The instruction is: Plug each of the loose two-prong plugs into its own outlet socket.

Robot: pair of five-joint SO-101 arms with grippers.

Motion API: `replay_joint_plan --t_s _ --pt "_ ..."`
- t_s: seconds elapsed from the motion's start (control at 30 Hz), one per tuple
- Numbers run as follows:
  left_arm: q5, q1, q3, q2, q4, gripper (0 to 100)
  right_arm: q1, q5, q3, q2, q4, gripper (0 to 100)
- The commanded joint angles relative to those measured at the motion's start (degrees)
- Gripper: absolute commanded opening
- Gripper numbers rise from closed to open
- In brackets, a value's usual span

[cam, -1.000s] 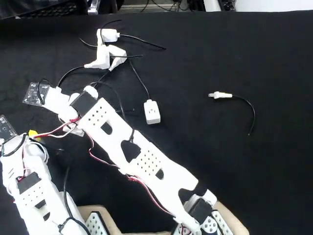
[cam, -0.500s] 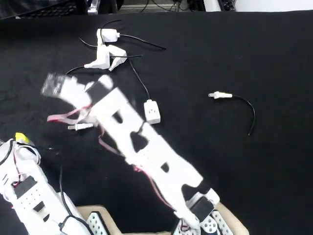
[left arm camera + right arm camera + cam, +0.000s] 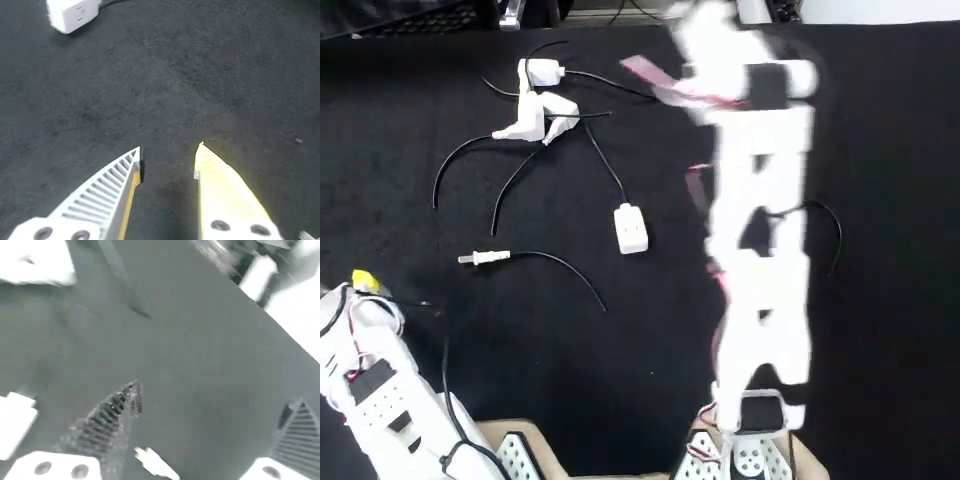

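The left hand [image 3: 170, 156] is part-open and holds nothing. It hangs low over bare worktop [image 3: 880, 380], with the lone outlet socket [image 3: 631, 228] some way beyond its tips. The right hand [image 3: 215, 402] is spread wide and also empty, out near the far edge of the worktop. By my judgement the task is barely begun. One loose plug [image 3: 483, 259] lies flat with its cable curling away, well apart from the lone socket, whose face is bare. At the far left a cluster of white pieces [image 3: 535, 115] sits with cords running into it. Some of these may already be mated, but I cannot tell plug from socket there. The right arm [image 3: 760, 250] stretches across the right side of the worktop and covers whatever lies beneath it. A loop of black cable [image 3: 837, 235] comes out beside it, so a second plug probably lies under the arm, not yet plugged in. In the right wrist view a small white piece [image 3: 154, 464] sits between the fingers. It is too indistinct to name.
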Motion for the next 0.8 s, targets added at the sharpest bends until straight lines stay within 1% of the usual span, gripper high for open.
replay_joint_plan --t_s 0.0,0.07,0.1,0.17,0.2,0.27,0.33,0.4,0.47,0.53,0.77 --pt "-2.02 2.15 -0.31 -0.44 -1.23 18 6.15 4.04 8.66 -3.38 2.11 41.6" --pt "-3.25 2.24 0.13 -0.44 -1.49 18 6.42 5.27 15.60 -3.30 1.85 41.6" --pt "-3.34 2.24 0.22 -0.44 -1.49 18 5.45 5.54 18.95 -3.21 1.76 41.6" --pt "-3.34 2.33 0.22 -0.44 -1.49 18 1.85 4.84 24.04 -3.21 1.49 41.6" --pt "-3.34 2.33 0.22 -0.44 -1.49 18 -0.70 3.34 25.45 -3.30 1.32 41.6" --pt "-3.43 2.33 0.22 -0.44 -1.49 18 -5.45 -1.76 25.63 -3.30 1.23 41.6" --pt "-3.52 2.33 0.22 -0.44 -1.49 18 -9.93 -8.70 25.01 -3.21 1.23 41.6" --pt "-3.60 2.33 0.22 -0.44 -1.49 18 -13.01 -14.95 25.63 -2.77 0.35 41.6" --pt "-3.60 2.33 0.22 -0.44 -1.49 18 -14.24 -19.78 27.21 -0.92 -1.05 41.6" --pt "-3.60 2.33 0.22 -0.44 -1.49 18 -14.33 -22.77 28.53 1.80 -2.20 40.9" --pt "-3.60 2.33 0.22 -0.44 -1.49 18 -13.71 -23.74 25.63 11.47 -0.26 38.9"
